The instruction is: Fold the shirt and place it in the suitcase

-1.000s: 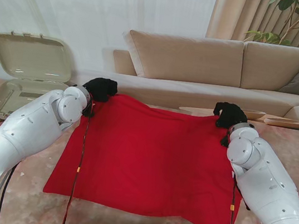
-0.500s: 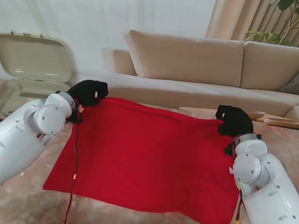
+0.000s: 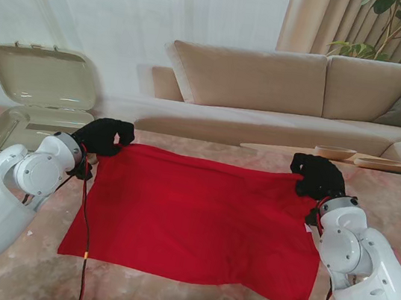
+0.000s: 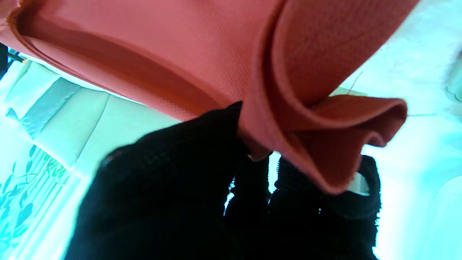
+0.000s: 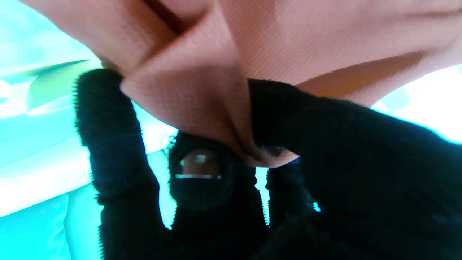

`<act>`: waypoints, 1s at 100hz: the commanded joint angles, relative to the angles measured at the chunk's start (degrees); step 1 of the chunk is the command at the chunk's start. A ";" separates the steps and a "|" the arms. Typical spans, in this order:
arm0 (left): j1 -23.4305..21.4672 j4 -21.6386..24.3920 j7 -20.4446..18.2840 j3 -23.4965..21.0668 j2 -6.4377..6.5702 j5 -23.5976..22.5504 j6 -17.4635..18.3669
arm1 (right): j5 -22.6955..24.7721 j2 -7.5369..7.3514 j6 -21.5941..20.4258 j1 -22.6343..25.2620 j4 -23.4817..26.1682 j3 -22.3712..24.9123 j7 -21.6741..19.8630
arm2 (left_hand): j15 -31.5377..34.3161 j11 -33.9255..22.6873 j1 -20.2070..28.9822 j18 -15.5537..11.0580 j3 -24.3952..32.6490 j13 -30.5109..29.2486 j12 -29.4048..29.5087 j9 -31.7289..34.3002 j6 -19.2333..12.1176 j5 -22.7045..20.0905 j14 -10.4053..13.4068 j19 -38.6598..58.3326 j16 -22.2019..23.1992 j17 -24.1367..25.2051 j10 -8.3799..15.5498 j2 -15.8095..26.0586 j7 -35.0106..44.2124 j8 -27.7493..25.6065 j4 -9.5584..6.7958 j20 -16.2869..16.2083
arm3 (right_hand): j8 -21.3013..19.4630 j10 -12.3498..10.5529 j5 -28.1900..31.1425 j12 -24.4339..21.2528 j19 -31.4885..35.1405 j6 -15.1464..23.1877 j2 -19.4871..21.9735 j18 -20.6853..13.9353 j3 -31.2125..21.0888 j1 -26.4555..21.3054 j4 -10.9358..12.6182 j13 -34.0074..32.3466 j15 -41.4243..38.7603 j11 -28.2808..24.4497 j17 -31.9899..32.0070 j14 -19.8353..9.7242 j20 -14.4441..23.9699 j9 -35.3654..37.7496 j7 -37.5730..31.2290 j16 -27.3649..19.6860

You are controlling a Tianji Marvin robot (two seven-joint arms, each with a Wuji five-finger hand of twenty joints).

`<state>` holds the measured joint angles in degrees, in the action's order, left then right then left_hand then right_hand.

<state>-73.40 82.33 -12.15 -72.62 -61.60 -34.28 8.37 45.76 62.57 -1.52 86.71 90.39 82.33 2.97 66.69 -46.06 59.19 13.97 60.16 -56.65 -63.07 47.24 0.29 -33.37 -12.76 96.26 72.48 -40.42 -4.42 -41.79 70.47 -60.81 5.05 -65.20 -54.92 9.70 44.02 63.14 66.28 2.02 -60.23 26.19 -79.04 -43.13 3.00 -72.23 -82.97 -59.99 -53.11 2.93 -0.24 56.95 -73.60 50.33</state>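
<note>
Here, two black-gloved robot hands, left robot hand (image 3: 104,136) and right robot hand (image 3: 318,176), each pinch a far corner of one red fabric shirt (image 3: 201,222) spread on the marbled pink desk (image 3: 18,259). Wrist views alone show bunched layers between fingers (image 5: 108,119). One open beige suitcase (image 3: 38,99) sits far left.

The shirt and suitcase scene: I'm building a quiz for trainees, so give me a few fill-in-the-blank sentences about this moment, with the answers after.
1. The shirt on the table is ____ in colour.
2. The suitcase, on the robot's left, has its lid ____.
3. The left hand and the right hand each grip a corner on the shirt's ____ edge.
4. Behind the table stands a beige ____.

Missing words: red; open; far; sofa
</note>
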 commanded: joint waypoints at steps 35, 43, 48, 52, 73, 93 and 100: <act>-8.23 7.15 -2.76 -4.35 1.66 -2.56 3.66 | 1.70 0.06 -0.58 7.97 4.85 2.62 1.21 | 2.46 -3.52 2.01 -0.66 2.39 -0.69 -0.61 3.15 -0.93 0.44 -3.71 4.86 0.56 -0.22 0.47 0.85 0.76 0.46 -1.58 -1.89 | -0.41 -0.44 0.87 1.96 1.54 1.37 -1.50 1.21 -8.30 -4.62 4.11 -2.71 -1.82 -5.89 -1.27 -3.68 0.69 3.56 -1.48 0.48; -9.88 8.54 -3.66 -5.23 1.85 -2.54 4.00 | 2.02 0.12 -0.71 9.42 5.68 3.10 1.71 | 2.46 -3.47 2.05 -0.70 2.33 -0.67 -0.64 3.14 -0.86 0.53 -3.70 4.87 0.58 -0.21 0.47 0.94 0.66 0.51 -1.59 -1.92 | -0.43 -0.41 1.09 2.04 0.70 1.38 -1.73 1.29 -8.67 -4.61 3.48 -2.71 -1.94 -5.80 -0.16 -3.60 -0.44 3.70 -1.34 0.47; -10.86 9.27 -4.21 -5.71 1.96 -2.35 4.24 | 2.23 0.12 -0.78 10.28 6.18 3.37 1.78 | 2.47 -3.41 2.08 -0.72 2.30 -0.65 -0.64 3.08 -0.85 0.53 -3.71 4.87 0.59 -0.14 0.46 0.91 0.65 0.52 -1.59 -1.94 | -0.45 -0.41 1.12 2.04 0.78 1.38 -1.81 1.23 -8.77 -4.62 3.28 -2.70 -1.97 -5.81 -0.18 -3.53 -0.32 3.72 -1.31 0.45; -11.55 9.72 -4.41 -6.02 2.02 -2.34 4.58 | 2.39 0.14 -0.78 10.92 6.47 3.56 1.95 | 2.48 -3.40 2.10 -0.72 2.29 -0.64 -0.66 3.08 -0.85 0.53 -3.72 4.89 0.61 -0.11 0.46 0.89 0.64 0.53 -1.59 -1.96 | -0.44 -0.43 1.12 2.04 0.59 1.38 -1.98 1.22 -8.95 -4.58 3.01 -2.70 -1.97 -5.76 0.01 -3.57 -0.55 3.79 -1.32 0.40; -14.56 11.68 -5.08 -7.37 2.26 -3.07 5.64 | 2.59 0.38 -0.33 13.90 7.96 4.25 3.12 | 2.57 -3.32 2.06 -0.76 2.33 -0.65 -0.74 3.10 -0.87 0.55 -3.70 4.96 0.73 -0.17 0.46 0.85 0.62 0.55 -1.62 -2.01 | -0.45 -0.25 1.13 2.05 -1.71 1.38 -2.03 1.69 -8.99 -4.68 2.81 -2.70 -2.06 -5.71 1.82 -3.30 -2.23 3.81 -1.31 0.34; -17.80 13.59 -5.36 -8.59 2.26 -2.32 5.78 | 3.15 0.51 0.02 16.45 8.73 4.84 4.13 | 2.52 -3.26 1.96 -0.76 2.23 -0.64 -0.80 3.11 -1.04 0.63 -3.54 5.00 0.75 -0.18 0.47 0.81 0.55 0.59 -1.48 -2.02 | -0.43 -0.15 1.08 2.27 7.10 1.39 -1.45 1.05 -8.02 -4.62 3.83 -2.72 -2.01 -5.40 -6.42 -3.30 6.29 3.51 -1.27 0.46; -18.96 14.21 -5.45 -9.00 2.20 -1.35 5.39 | 3.26 0.56 0.19 17.17 8.73 4.90 4.50 | 2.50 -3.24 2.04 -0.76 2.10 -0.62 -0.82 3.12 -1.01 0.62 -3.67 5.00 0.76 -0.16 0.47 0.77 0.53 0.60 -1.36 -2.02 | -0.50 -0.06 0.99 2.30 33.99 1.39 -1.12 -9.69 -7.54 -4.69 4.49 -2.74 -1.90 -5.31 2.83 -3.22 54.36 3.36 -1.02 0.47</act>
<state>-90.60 96.19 -17.40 -81.31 -59.63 -36.43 14.27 48.98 63.03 -2.01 102.44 99.58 87.00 7.72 66.69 -46.06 59.19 13.97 60.09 -56.65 -63.06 47.24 0.29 -33.37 -12.77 96.26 72.48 -40.38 -4.42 -41.79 70.47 -60.22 5.05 -65.38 -54.92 9.47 44.08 63.58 87.91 2.02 -61.49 21.16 -79.04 -43.13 3.00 -72.80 -83.29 -60.01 -53.52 2.88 32.64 57.57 -73.60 50.33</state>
